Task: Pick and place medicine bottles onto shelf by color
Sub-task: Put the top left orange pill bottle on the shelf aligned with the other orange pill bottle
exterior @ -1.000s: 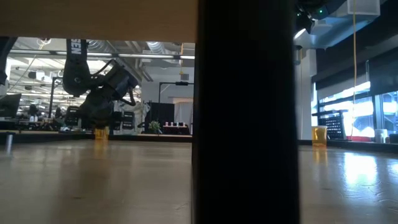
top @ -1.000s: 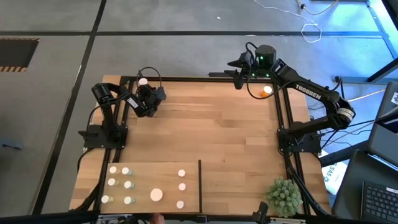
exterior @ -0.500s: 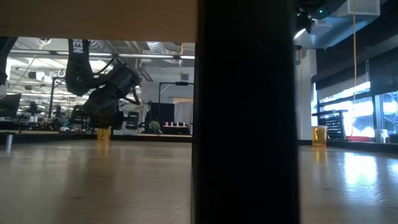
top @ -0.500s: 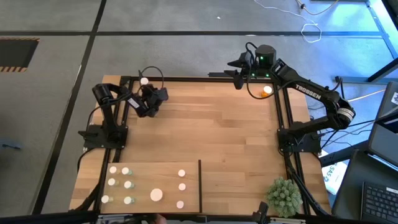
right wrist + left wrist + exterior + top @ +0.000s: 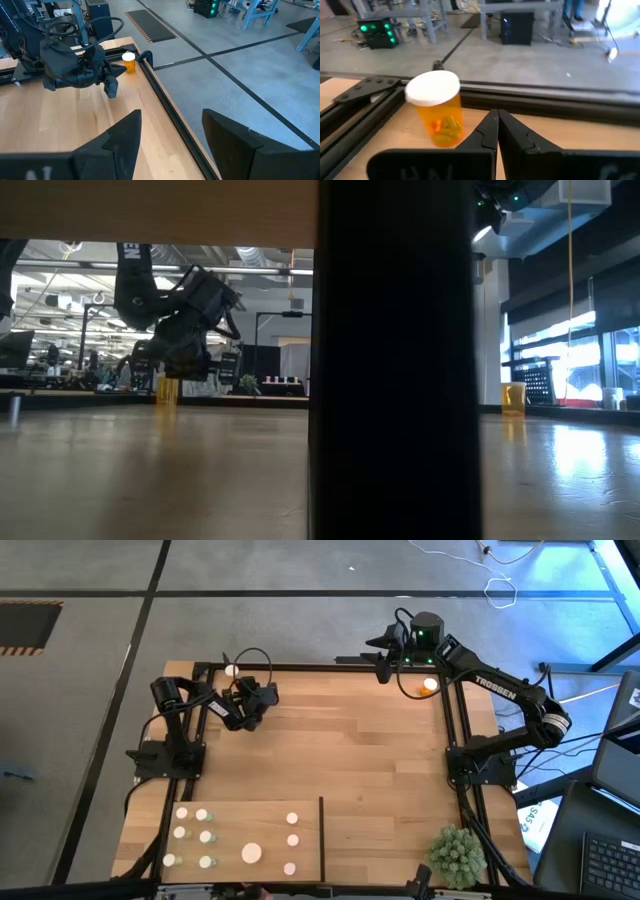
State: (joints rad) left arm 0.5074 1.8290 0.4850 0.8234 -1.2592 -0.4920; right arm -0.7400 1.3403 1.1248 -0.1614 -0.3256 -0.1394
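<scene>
An orange medicine bottle (image 5: pixel 437 112) with a white cap stands upright on the table's far left corner (image 5: pixel 232 670). My left gripper (image 5: pixel 497 122) hovers just to its right (image 5: pixel 260 695), shut and empty, above the tabletop (image 5: pixel 188 360). A second orange bottle (image 5: pixel 430 684) stands near the far right corner (image 5: pixel 513 397). My right gripper (image 5: pixel 170 125) is open and waits over the far edge (image 5: pixel 384 652). The pale shelf (image 5: pixel 230 815) lies at the near left with its dark divider (image 5: pixel 322 835); several white-capped bottles (image 5: pixel 205 836) stand on it.
A spiky green plant ball (image 5: pixel 457 855) sits at the near right corner. Black frame rails (image 5: pixel 300 667) run along the table's far and side edges. The divider (image 5: pixel 395 360) blocks the middle of the low view. The bare planked tabletop (image 5: pixel 350 750) spreads between the arms.
My left gripper has moved toward the table's right, away from the orange bottle at the far left corner, and has turned a little. The bottle has stayed standing where it was.
</scene>
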